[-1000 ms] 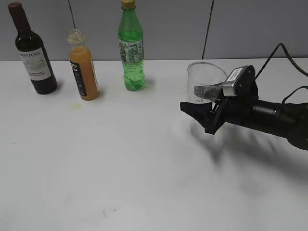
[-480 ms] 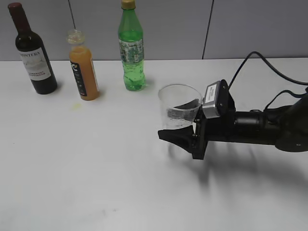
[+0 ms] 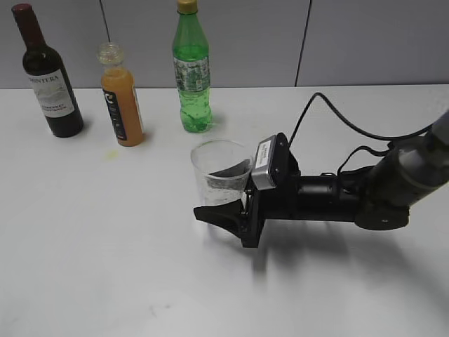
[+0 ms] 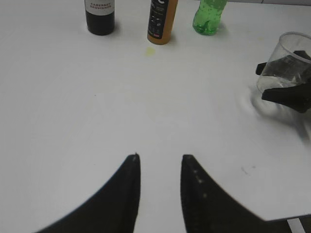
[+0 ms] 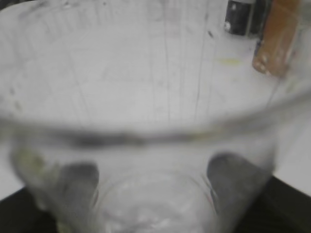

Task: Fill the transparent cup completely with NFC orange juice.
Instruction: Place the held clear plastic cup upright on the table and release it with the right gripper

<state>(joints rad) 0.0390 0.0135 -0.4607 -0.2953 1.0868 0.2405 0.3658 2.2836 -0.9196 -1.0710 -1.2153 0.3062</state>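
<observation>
- The right gripper point(image 3: 226, 195) is clasping the transparent cup point(image 3: 220, 174) between its two fingers, one on each side of the cup's lower wall, with the jaws standing wide around it.
- In the right wrist view the transparent cup point(image 5: 141, 121) is filling almost the whole picture, and both dark fingers point(image 5: 77, 177) are showing through its clear wall; the cup is looking empty.
- The cup is sitting upright in the grip, low over the white table point(image 3: 105, 267); whether its base is touching the table cannot be told.
- The bottle of NFC orange juice point(image 3: 121, 97) is standing well beyond the right gripper and to its left, between the dark wine bottle point(image 3: 50, 74) and the green soda bottle point(image 3: 191, 69).
- The left gripper point(image 4: 159, 167) is hanging over the bare table with its jaws partly apart and nothing between them.
- Far ahead of the left gripper, the three bottles are standing in a row, and the cup point(image 4: 286, 65) is showing off to its right.
</observation>
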